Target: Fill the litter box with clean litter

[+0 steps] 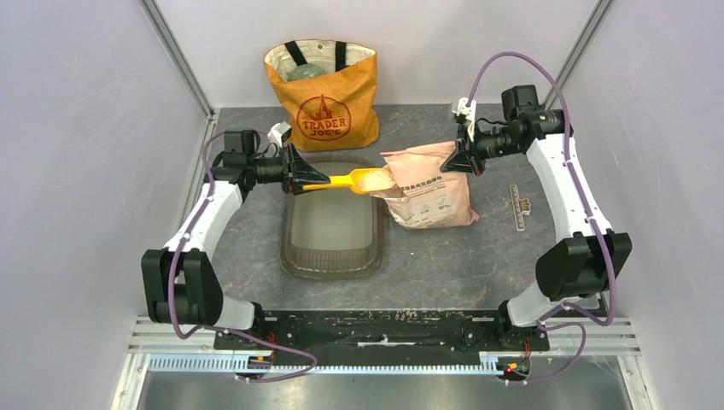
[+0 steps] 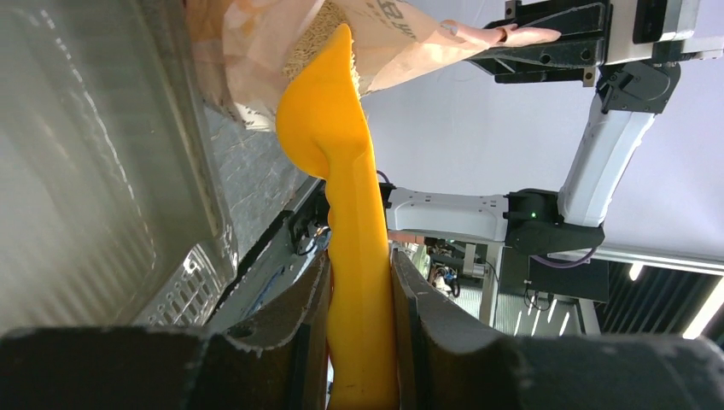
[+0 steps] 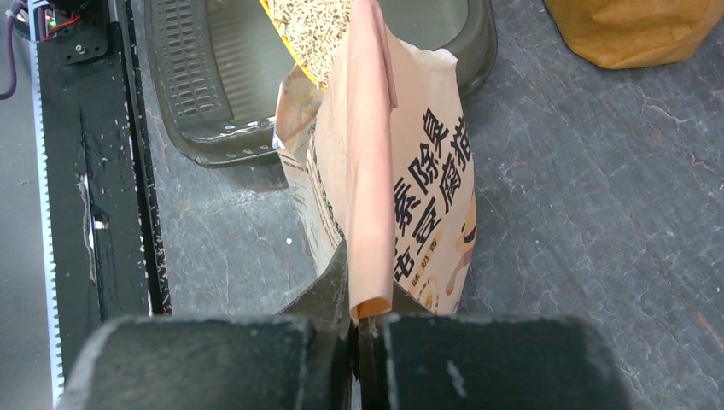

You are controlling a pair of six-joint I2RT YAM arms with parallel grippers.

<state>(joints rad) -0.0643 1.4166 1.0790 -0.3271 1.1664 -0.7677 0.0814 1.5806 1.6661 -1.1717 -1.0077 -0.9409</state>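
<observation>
litter box: sits flat on the desk, left of center between the two arms, long side running front to back
clean litter: a pale beige scoopful riding in the bowl of the scoop, up above the far right corner of the litter box; from the right wrist view you can see more of the grains right at the bag's mouth
scoop: orange plastic, held level across the far end of the litter box, bowl end tucked against the open mouth of the bag
left tool: over the far left part of the litter box, fingers pinched tight on the scoop's handle, no gap either side
litter bag: crinkly pinkish-tan thing with print on it, just to the right of the litter box, mouth facing the box
right tool: further right of the litter box, clamped closed on the bag's top flap and holding it up
tote bag: orange, standing upright just behind the far end of the litter box
</observation>
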